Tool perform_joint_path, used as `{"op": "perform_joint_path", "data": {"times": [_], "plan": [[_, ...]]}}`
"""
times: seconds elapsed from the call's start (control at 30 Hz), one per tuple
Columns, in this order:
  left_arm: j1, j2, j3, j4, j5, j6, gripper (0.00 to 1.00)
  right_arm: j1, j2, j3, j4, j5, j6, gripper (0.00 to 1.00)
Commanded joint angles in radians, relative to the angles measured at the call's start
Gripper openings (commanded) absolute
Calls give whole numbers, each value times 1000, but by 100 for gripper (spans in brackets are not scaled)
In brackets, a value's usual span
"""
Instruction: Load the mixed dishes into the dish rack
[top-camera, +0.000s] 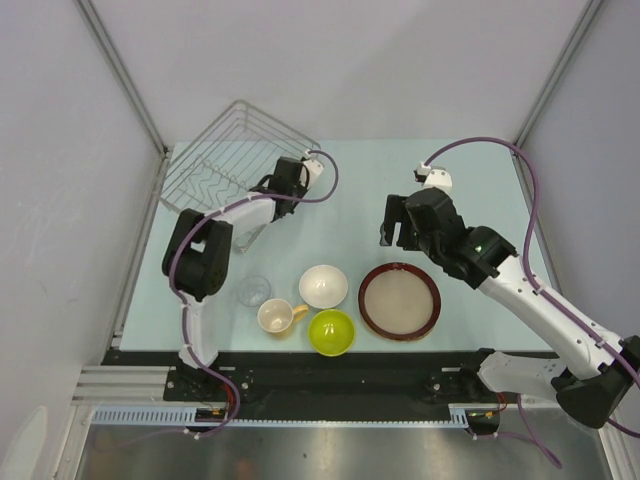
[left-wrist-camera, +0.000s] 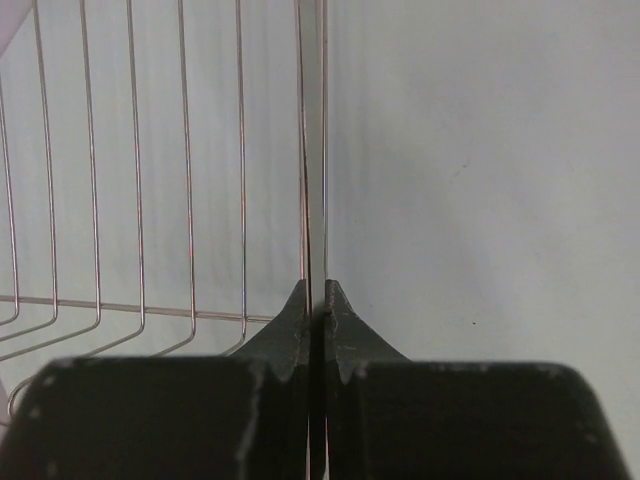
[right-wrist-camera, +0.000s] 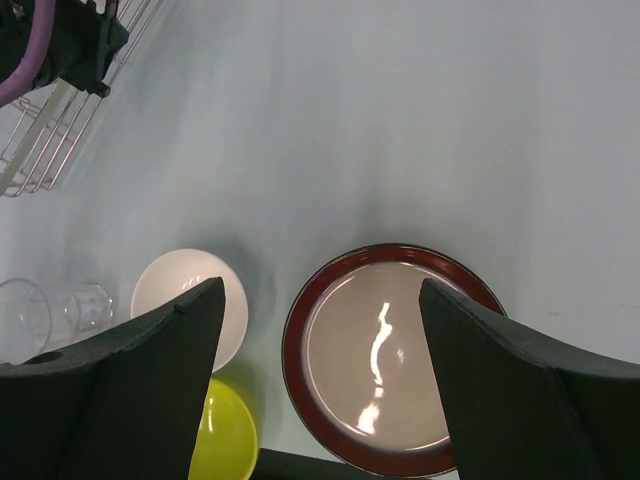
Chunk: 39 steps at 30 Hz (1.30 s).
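On the pale table (top-camera: 360, 190), seen from above, the dish rack (top-camera: 225, 160) sits toward eleven o'clock and looks tipped rather than flat. The left gripper (top-camera: 290, 180) is at the rack's four o'clock corner. In the left wrist view this gripper (left-wrist-camera: 316, 290) is clamped tight, its two dark fingers (left-wrist-camera: 285, 335) pressed together with a thin rim wire of the rack (left-wrist-camera: 140, 200) running straight up from between their tips, so it is pinching the rack's edge.

The right gripper (top-camera: 395, 225) hangs at about three o'clock from the table's middle, its jaws spread wide and holding nothing. Its own camera looks down between the parted fingers (right-wrist-camera: 170, 370) onto the red-rimmed plate (right-wrist-camera: 380, 360), which lies flat below and apart from them.

From above, the plate (top-camera: 400, 300) lies at five o'clock of the table's middle. The white bowl (top-camera: 323, 286) stands just beside it at its nine o'clock. The green bowl (top-camera: 332, 332) is at six o'clock of the white bowl, nearly touching it. The mug (top-camera: 276, 316) stands at nine o'clock of the green bowl, handle pointing toward it. The glass (top-camera: 253, 291) is at eleven o'clock of the mug, close by.
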Motion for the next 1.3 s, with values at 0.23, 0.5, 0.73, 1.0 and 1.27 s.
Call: {"op": "perform_joint_path", "data": {"times": [0.23, 0.5, 0.73, 1.0, 1.27], "plan": [[-59, -165, -81, -78, 218, 180, 0, -19, -7, 9, 25, 51, 6, 83], [-92, -232, -137, -107, 337, 295, 0, -119, -6, 9, 43, 68, 21, 84], [-141, -243, -164, -118, 345, 435, 0, -251, -1, 9, 35, 96, 66, 85], [-219, -293, -180, -250, 468, 509, 5, -315, 54, 9, 98, 58, 57, 85], [-268, -321, -146, -259, 413, 474, 53, -395, 279, 13, 221, -91, 31, 86]]}}
